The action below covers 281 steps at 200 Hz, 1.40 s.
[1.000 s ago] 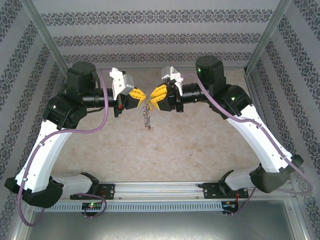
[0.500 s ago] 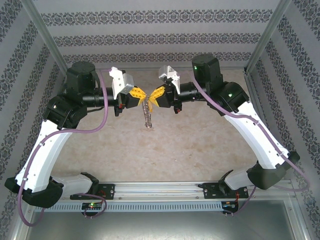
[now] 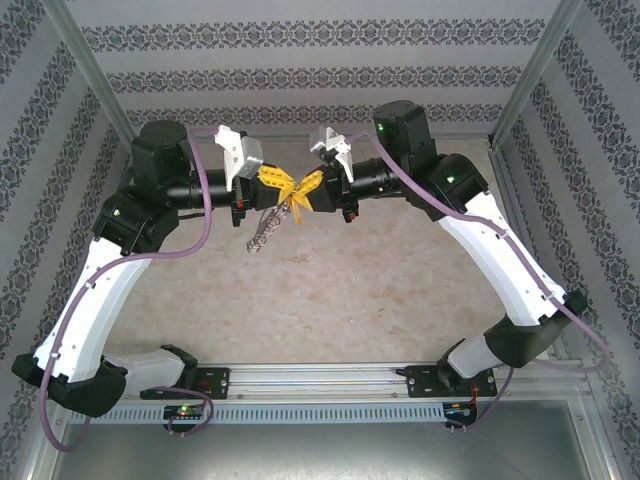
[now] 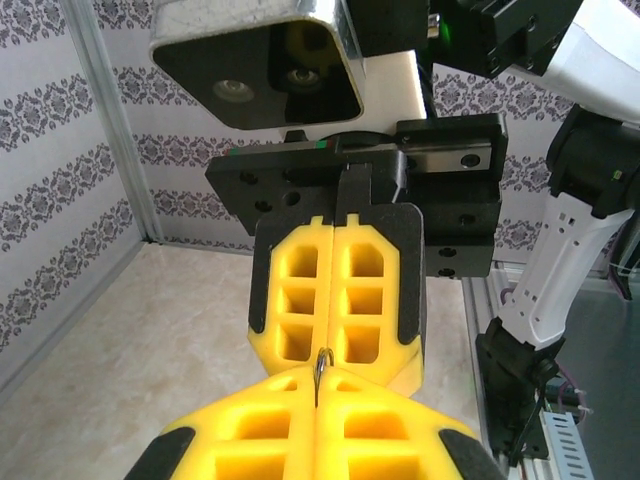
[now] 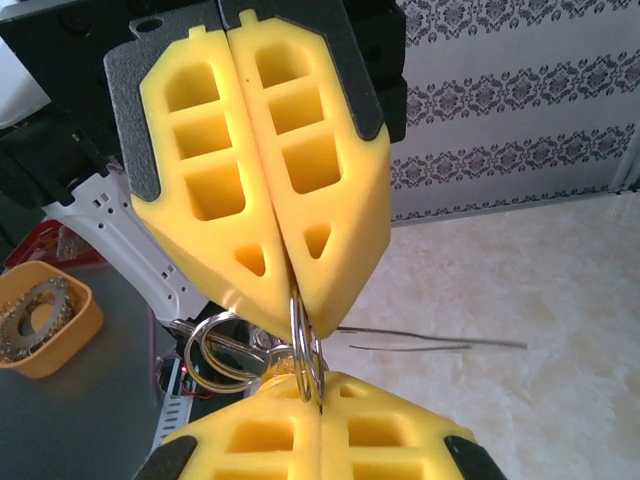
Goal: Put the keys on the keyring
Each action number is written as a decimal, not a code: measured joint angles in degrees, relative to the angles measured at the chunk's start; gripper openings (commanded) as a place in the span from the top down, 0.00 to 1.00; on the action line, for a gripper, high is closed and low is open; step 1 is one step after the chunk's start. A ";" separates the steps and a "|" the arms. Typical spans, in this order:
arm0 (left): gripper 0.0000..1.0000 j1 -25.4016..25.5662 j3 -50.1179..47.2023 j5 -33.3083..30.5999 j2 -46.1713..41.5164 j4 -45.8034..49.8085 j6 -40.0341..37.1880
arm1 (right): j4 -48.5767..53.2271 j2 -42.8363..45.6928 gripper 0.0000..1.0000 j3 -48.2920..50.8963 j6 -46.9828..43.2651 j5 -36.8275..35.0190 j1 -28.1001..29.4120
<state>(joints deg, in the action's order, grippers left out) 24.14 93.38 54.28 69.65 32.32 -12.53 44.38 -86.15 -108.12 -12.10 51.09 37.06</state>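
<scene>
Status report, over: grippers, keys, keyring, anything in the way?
Left gripper and right gripper shut, tip to tip, both pinching the keyring. Keys dangle beneath them. No obstruction seen.

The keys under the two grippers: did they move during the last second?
Yes. The keys swung to the left: their free end now lies nearer to the left post of the frame than before.

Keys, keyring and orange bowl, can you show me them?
keys (image 3: 264,232), top view, middle of the hanging bunch
keyring (image 5: 298,340), right wrist view, upright stretch of wire
orange bowl (image 5: 60,352), right wrist view, its side wall
</scene>
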 measured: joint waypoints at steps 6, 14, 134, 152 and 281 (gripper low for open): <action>1.00 -0.22 -0.07 0.28 0.00 -0.39 0.42 | -0.02 -0.17 1.00 -0.20 0.02 0.37 -0.11; 1.00 -0.26 -0.07 0.66 0.00 -0.94 0.92 | -0.07 -0.39 1.00 -0.57 0.07 0.83 -0.22; 1.00 -4.52 -5.70 6.84 -0.92 -17.97 14.51 | -6.54 -2.84 0.90 -2.91 2.34 2.49 -0.59; 1.00 -4.92 -6.19 7.48 -0.92 -21.00 16.76 | -8.50 -2.84 0.84 -2.86 3.21 2.47 -0.59; 1.00 -7.02 -9.11 8.50 -0.92 -25.57 20.15 | -12.35 7.08 0.67 6.10 -1.95 -11.69 -0.96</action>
<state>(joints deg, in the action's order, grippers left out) 17.12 84.27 62.78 68.73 6.74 7.62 32.03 -79.07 -102.02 -14.04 39.40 36.10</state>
